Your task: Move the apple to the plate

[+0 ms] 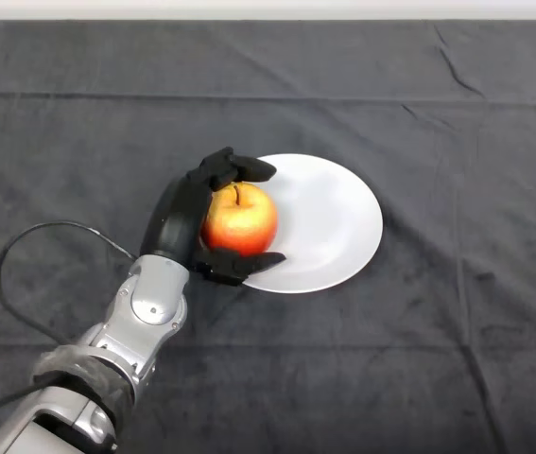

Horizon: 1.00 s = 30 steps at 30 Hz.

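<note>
A red and yellow apple (pixel 241 221) with its stem up sits over the left part of a white round plate (pixel 334 222) in the middle of the table. My left hand (pixel 184 216) reaches in from the lower left. Its fingers (pixel 239 168) curl over the apple's far side and the thumb (pixel 244 265) wraps the near side, so the hand is shut on the apple. Whether the apple rests on the plate or hangs just above it cannot be told.
A dark wrinkled cloth (pixel 457 340) covers the whole table. A pale strip (pixel 268 9) runs along the far edge. My silver-grey forearm (pixel 145 317) lies over the cloth at the lower left.
</note>
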Each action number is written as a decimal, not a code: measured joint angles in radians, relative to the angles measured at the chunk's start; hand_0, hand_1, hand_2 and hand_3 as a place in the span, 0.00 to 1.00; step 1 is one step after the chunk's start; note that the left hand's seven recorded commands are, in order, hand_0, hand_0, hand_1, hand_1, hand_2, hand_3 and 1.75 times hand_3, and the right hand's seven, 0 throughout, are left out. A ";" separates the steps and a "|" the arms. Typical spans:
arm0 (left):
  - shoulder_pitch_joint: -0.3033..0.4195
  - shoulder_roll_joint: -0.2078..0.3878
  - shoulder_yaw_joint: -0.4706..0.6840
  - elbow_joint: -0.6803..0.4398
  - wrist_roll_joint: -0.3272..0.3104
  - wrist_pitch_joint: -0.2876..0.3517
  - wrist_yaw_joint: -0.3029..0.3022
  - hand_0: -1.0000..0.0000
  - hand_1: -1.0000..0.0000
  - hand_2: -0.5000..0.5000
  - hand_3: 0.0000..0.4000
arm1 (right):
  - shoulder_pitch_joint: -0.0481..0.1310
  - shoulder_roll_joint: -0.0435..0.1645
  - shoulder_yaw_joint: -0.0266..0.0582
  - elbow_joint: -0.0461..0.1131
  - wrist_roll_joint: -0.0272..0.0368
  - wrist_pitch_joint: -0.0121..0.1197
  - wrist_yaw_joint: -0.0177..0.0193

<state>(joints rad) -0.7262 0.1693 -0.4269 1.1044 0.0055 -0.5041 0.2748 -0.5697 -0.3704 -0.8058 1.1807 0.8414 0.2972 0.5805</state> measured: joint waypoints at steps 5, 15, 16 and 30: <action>-0.003 -0.002 -0.030 0.016 -0.001 -0.012 -0.006 1.00 0.62 0.69 0.38 | 0.000 0.000 0.0000 0.000 0.0000 0.000 0.0004; -0.010 -0.002 -0.037 0.034 -0.007 -0.027 -0.016 1.00 1.00 0.50 0.00 | 0.000 0.000 -0.0006 0.000 0.0000 0.000 0.0014; -0.010 -0.002 -0.037 0.036 -0.009 -0.033 -0.017 1.00 1.00 0.50 0.00 | 0.000 0.000 -0.0008 0.000 0.0000 0.000 0.0016; -0.010 0.048 -0.016 0.037 -0.021 -0.088 -0.027 1.00 1.00 0.50 0.00 | 0.000 0.000 -0.0011 0.000 -0.0001 0.000 0.0029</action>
<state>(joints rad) -0.7362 0.2172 -0.4432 1.1415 -0.0158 -0.5920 0.2475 -0.5697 -0.3705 -0.8069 1.1807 0.8413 0.2972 0.5833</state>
